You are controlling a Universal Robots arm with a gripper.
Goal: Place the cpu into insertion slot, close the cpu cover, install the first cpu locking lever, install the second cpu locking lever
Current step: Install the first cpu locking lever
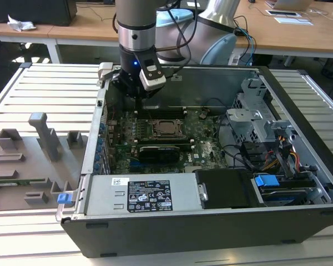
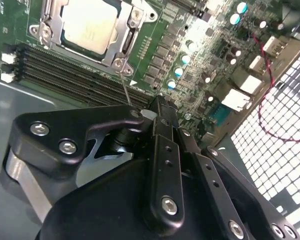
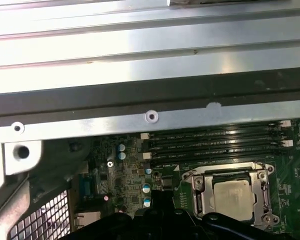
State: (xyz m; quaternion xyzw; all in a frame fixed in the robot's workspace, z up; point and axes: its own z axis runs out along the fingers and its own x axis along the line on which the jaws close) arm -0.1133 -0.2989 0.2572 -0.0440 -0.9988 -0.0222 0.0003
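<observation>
My black two-fingered gripper [image 2: 159,107] is hanging with its fingers pressed together on nothing, fingertips poised just above the green motherboard [image 2: 190,60] beside the row of black memory slots [image 2: 65,67], and a thin metal lever wire [image 2: 125,87] is running from near my fingertips up to the socket corner. Just beyond, the small square cpu with its silvery-grey metal top [image 2: 87,25] is sitting in its socket with the thin silvery windowed cpu cover frame [image 2: 121,37] lying flat around it, and farther off in the exterior view the open black computer case [image 1: 211,221] is resting on the slatted grey table [image 1: 39,88]
</observation>
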